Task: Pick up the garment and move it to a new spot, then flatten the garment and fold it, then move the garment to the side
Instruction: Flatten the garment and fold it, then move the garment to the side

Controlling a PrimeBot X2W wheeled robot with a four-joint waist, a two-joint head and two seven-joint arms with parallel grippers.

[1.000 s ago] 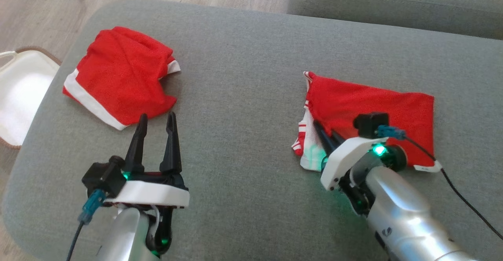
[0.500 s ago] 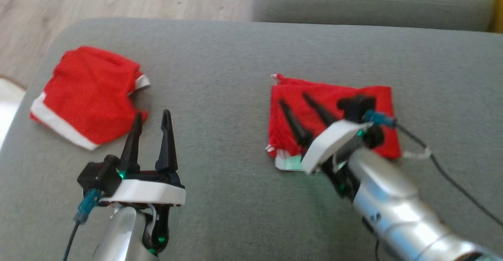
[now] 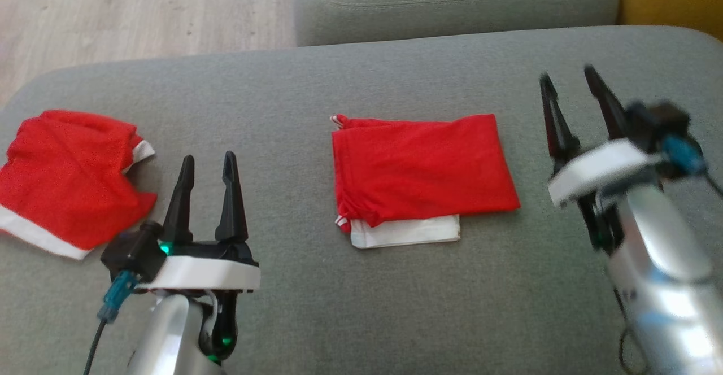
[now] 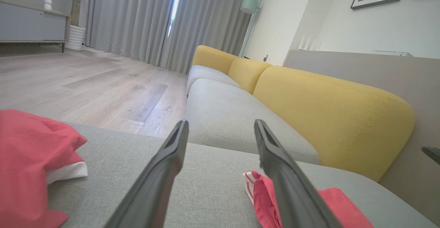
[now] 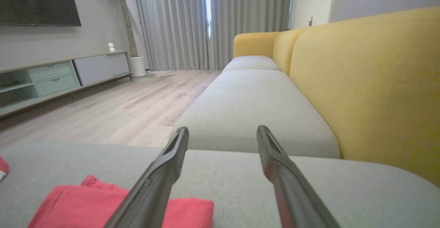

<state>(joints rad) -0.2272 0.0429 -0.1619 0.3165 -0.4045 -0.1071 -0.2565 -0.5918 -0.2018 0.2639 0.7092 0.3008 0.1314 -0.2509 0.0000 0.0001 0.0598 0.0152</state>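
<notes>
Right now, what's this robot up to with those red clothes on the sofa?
A two-armed robot is tidying clothes on a grey sofa cushion. A folded red garment lies in the middle as a neat rectangle, with a white band showing at its near edge. The right gripper hangs open to its right, and the left gripper is open too; neither holds anything. A rumpled red garment lies on the robot's left, not folded flat.

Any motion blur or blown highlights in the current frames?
Head view: right hand smeared by motion blur; left hand and folded garment sharp. Left wrist view: curtain gap blown out. Right wrist view: same bright slit, otherwise evenly lit.
</notes>
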